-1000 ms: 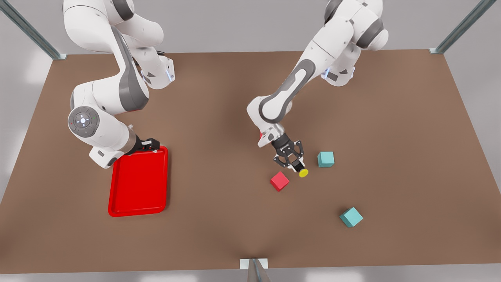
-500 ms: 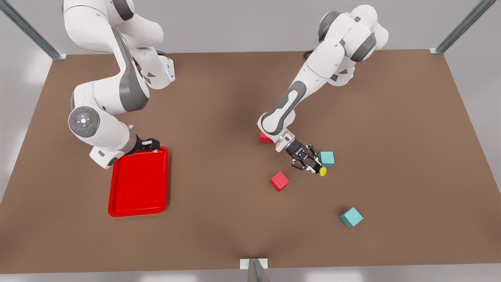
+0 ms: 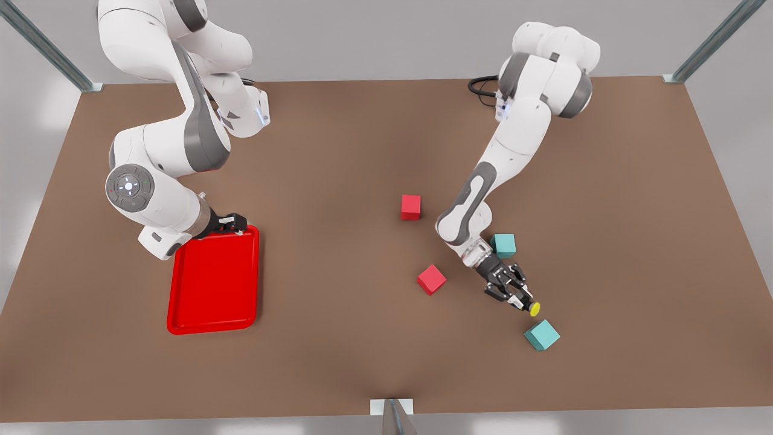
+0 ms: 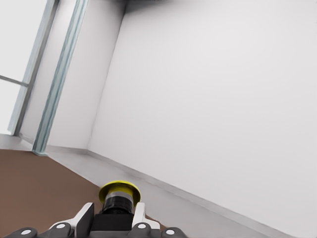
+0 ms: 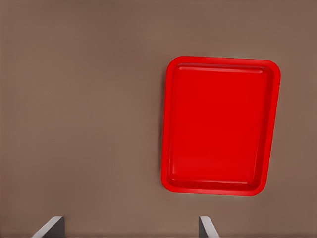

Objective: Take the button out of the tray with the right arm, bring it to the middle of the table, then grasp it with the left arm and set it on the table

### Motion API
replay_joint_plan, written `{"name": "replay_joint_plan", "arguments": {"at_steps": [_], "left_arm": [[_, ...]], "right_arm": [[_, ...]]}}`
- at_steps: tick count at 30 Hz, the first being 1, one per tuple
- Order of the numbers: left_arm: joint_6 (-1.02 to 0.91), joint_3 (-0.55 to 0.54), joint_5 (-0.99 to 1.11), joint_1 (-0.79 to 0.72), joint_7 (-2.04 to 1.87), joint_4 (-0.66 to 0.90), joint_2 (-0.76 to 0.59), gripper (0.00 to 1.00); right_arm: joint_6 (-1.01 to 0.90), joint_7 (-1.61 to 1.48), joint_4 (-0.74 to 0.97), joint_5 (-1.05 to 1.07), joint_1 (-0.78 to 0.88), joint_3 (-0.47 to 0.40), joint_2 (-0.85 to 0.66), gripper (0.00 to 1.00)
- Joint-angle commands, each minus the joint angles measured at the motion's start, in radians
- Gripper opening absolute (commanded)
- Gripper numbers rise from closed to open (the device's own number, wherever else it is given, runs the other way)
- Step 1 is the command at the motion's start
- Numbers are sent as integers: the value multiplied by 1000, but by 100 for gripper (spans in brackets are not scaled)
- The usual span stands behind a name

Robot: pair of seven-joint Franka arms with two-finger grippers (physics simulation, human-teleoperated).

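Evidently the button (image 3: 534, 308), a small hard boxy body with a smooth round yellow cap, was held by its dark sides in the left pincer (image 3: 520, 300), low over the bench (image 3: 634, 211) beside a teal cube (image 3: 542, 335) toward the near edge. It was judged light, rigid and best gripped by its flat flanks. The right pincer (image 5: 130, 228) was kept spread above the glossy red tray (image 3: 181, 323) near the bench's left edge.
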Motion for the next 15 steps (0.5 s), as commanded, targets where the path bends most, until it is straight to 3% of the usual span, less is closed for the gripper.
{"name": "replay_joint_plan", "arguments": {"at_steps": [1, 15], "left_arm": [[41, 0, 86, 19, -267, 21, 14, 45], [52, 0, 173, 79, -287, 87, 115, 45]], "right_arm": [[0, -1, 0, 1, 0, 0, -1, 100], [0, -1, 0, 1, -1, 0, -1, 100]]}}
